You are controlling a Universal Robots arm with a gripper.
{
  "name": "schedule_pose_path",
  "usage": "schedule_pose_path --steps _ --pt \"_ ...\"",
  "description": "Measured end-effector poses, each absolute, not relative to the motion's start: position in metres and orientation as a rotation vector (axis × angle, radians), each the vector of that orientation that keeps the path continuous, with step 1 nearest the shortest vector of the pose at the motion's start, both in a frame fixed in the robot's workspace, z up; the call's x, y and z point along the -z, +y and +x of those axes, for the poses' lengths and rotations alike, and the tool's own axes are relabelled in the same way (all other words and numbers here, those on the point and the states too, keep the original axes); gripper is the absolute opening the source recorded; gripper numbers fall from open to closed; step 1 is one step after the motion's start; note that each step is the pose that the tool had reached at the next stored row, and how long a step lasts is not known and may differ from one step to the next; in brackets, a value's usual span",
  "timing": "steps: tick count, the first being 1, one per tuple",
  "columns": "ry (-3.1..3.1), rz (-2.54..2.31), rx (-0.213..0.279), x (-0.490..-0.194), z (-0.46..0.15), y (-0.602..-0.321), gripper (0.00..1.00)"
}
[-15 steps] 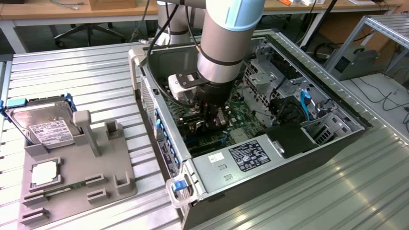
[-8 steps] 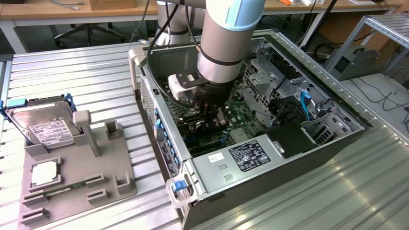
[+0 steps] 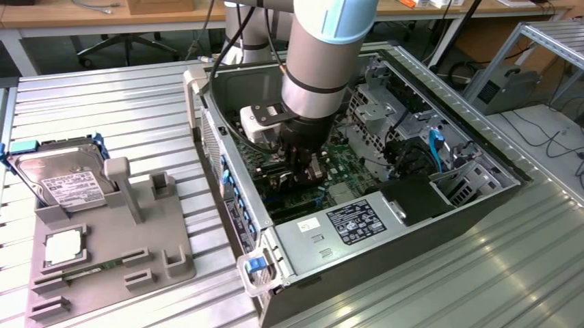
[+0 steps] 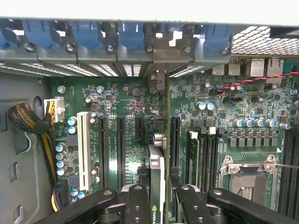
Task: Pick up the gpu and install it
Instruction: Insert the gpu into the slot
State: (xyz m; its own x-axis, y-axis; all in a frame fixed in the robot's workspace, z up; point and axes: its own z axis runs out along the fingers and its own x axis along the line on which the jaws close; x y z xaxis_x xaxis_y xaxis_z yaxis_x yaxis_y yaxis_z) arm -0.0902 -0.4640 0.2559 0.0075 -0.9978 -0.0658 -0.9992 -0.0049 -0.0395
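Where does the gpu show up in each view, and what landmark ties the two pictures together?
Exterior view: the gpu stands on edge below the arm's wrist, inside the open computer case, over the green motherboard.
Wrist view: the gpu runs edge-on down the centre, clamped between the tool fingers, its bracket reaching the slot row.
Shared landmark: the blue slot clips along the case's rear wall.

Matt black plastic claw, glossy green motherboard, ribbed shiny metal table.

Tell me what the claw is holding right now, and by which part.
The claw holds the gpu edge-on, its fingers clamped on the card's two flat faces at the upper edge, over the motherboard slots.
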Motion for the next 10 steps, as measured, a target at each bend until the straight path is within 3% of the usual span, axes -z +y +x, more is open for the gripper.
schedule_pose_path --steps 10 --pt "2.162 -2.175 -0.029 -0.2552 -0.0904 -0.4640 0.27"
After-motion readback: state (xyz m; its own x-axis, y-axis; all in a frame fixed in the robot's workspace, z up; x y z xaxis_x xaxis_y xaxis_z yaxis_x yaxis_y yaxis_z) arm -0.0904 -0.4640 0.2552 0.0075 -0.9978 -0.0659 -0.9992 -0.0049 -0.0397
